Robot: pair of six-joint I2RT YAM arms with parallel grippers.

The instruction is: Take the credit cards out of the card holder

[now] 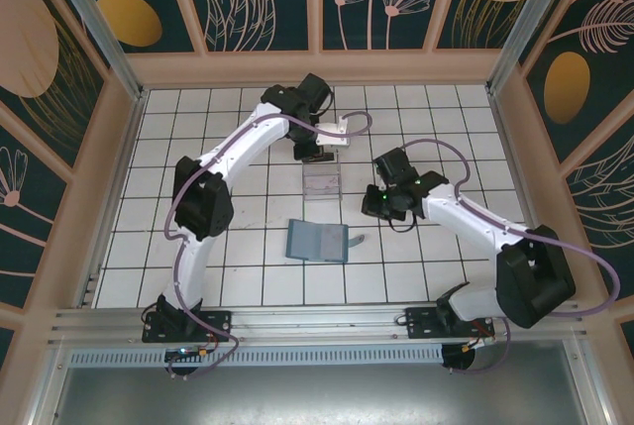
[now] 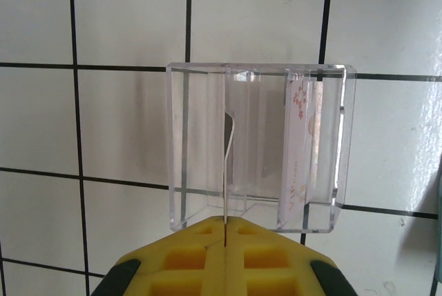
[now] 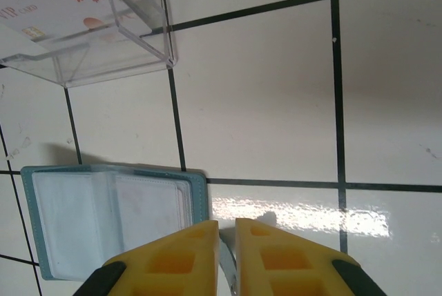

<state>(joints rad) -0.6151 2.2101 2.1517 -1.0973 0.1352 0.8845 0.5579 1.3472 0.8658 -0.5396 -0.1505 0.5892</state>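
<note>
- Your left gripper (image 2: 224,230) was clenched on a thin card (image 2: 224,172) seen edge-on. Its yellow moulded fingers (image 2: 186,258) were pressed together, with only the card's hairline edge between them.
- That card ran forward from the fingertips into the clear box (image 2: 178,137), with a dark curved patch showing along its side.
- The box was hard, see-through plastic with squared walls and glossy edges. It sat on the table (image 3: 276,103), which was laid with shiny white tiles and dark grout lines.
- Inside the box, a pale card (image 2: 298,144) printed with pink blossom and small lettering stood against the right-hand wall in the left wrist view.
- The card holder (image 3: 110,213) lay open and flat on the tiles, near the box but apart from it, on the side toward the arm bases.
- The holder had a teal rim and two leaves of cloudy clear pockets meeting at a centre crease. You could not tell what the pockets held.
- Your right gripper (image 3: 226,230) hung over the tiles just beside the holder's edge, its yellow fingers close together with a narrow slit between them.
- A thin grey sliver showed in that slit, and you could not tell whether the fingers gripped it.
</note>
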